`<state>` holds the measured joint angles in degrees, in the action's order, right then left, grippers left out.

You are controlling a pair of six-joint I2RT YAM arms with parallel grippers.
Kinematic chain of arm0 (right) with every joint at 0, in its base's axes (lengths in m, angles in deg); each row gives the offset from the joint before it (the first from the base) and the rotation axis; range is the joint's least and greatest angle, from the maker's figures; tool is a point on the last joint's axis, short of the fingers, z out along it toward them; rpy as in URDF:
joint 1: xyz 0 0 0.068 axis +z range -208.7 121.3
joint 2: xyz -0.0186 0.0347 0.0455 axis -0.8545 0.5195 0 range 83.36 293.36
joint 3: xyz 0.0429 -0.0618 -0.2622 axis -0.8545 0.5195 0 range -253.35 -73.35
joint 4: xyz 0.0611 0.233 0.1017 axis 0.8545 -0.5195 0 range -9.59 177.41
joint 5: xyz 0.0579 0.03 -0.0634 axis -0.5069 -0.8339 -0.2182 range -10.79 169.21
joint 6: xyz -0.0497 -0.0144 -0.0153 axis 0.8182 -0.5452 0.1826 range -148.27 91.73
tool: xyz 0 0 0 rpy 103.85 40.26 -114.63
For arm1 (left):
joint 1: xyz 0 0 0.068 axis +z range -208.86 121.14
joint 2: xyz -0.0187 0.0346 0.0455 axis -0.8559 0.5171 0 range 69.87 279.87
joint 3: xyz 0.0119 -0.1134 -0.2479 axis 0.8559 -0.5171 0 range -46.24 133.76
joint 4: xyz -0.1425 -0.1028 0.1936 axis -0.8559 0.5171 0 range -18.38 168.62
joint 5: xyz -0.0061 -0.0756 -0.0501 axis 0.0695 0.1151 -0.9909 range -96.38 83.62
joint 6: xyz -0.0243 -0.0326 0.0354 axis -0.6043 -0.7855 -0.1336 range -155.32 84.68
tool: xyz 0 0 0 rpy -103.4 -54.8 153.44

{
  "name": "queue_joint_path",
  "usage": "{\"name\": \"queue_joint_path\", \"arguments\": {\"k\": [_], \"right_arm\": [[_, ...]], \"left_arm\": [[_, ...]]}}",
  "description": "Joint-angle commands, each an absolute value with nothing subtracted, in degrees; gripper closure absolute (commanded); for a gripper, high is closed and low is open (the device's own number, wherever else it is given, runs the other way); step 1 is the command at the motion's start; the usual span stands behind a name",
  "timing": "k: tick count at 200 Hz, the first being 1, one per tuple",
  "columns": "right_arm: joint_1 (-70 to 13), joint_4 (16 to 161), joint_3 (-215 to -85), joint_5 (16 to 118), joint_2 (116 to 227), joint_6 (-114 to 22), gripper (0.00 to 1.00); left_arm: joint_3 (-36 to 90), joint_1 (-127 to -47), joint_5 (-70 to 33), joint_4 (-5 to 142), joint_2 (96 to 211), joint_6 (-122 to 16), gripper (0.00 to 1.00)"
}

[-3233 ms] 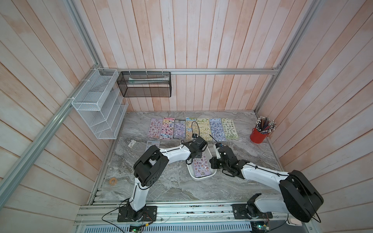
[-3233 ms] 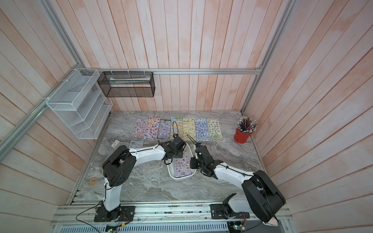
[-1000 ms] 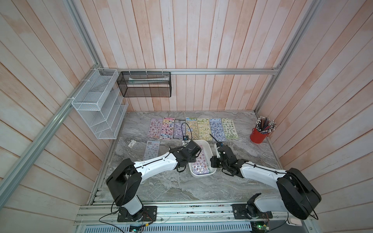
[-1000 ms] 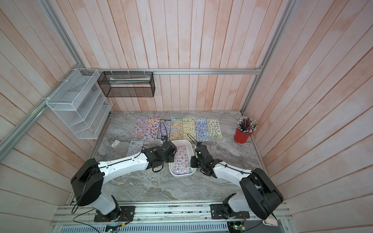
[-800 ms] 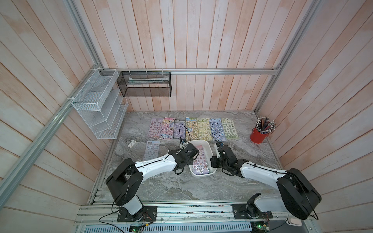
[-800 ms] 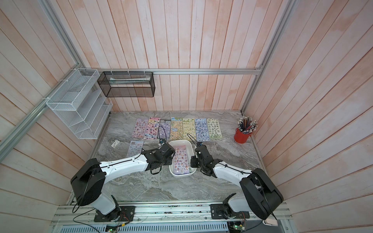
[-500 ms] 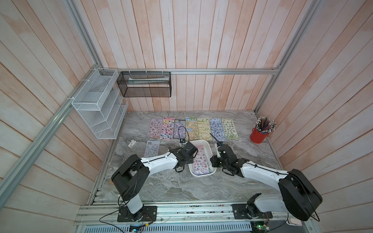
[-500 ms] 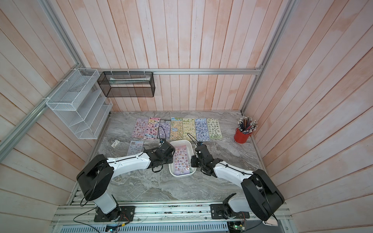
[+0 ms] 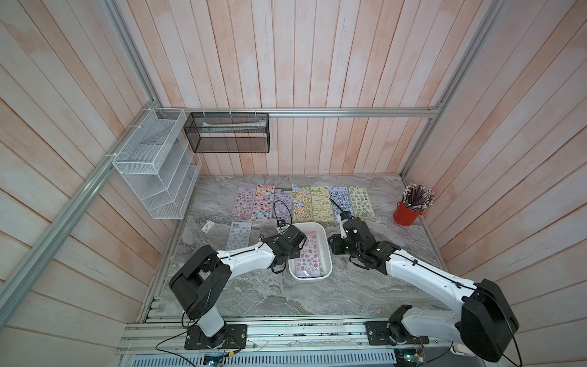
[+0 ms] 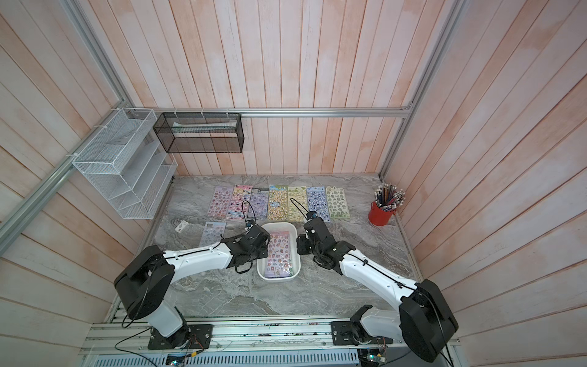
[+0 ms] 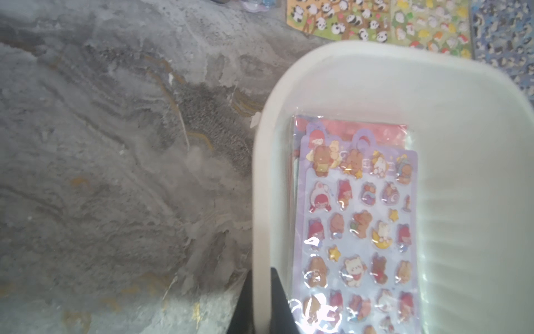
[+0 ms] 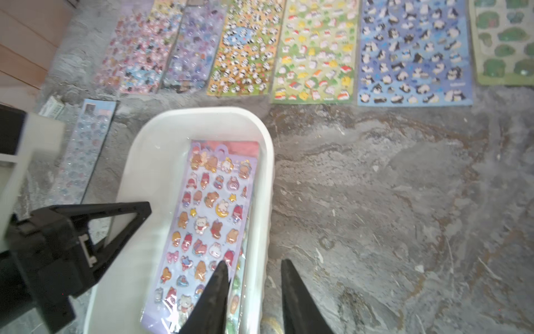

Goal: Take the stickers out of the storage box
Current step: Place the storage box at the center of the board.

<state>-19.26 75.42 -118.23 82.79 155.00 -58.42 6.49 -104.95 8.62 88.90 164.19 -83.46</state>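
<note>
The white storage box (image 9: 309, 278) (image 10: 276, 277) sits mid-table in both top views. A stack of stickers (image 9: 309, 254) (image 11: 358, 231) (image 12: 213, 208) lies in it, a purple bear sheet on top. My left gripper (image 9: 293, 253) (image 11: 261, 300) is shut on the box's left wall, one finger inside and one outside. My right gripper (image 9: 332, 246) (image 12: 254, 277) stands open astride the right wall, with its inner finger over the stickers' edge and a gap on both sides of the wall.
Several sticker sheets (image 9: 305, 203) lie in a row at the back, and one more (image 9: 239, 235) lies left of the box by a small white tag (image 9: 207, 226). A red pencil cup (image 9: 408, 213) stands at right. A white wire rack (image 9: 155, 171) and a black mesh basket (image 9: 228, 133) hang on the walls.
My left gripper has closed onto the box's left wall. My right gripper has opened and let go of the right wall. The box has moved a little to the left.
</note>
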Motion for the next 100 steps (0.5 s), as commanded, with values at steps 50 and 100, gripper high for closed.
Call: {"name": "queue_joint_path", "arguments": {"k": [50,100], "right_arm": [[-13.53,70.27,-129.50,81.98,169.21,-58.81,0.71],[-11.50,69.01,-136.00,80.27,179.20,-58.79,0.74]], "left_arm": [[-1.01,-103.30,8.65,85.92,155.86,-89.78,0.98],[-4.18,-102.77,8.48,83.51,153.58,-90.49,0.99]]}}
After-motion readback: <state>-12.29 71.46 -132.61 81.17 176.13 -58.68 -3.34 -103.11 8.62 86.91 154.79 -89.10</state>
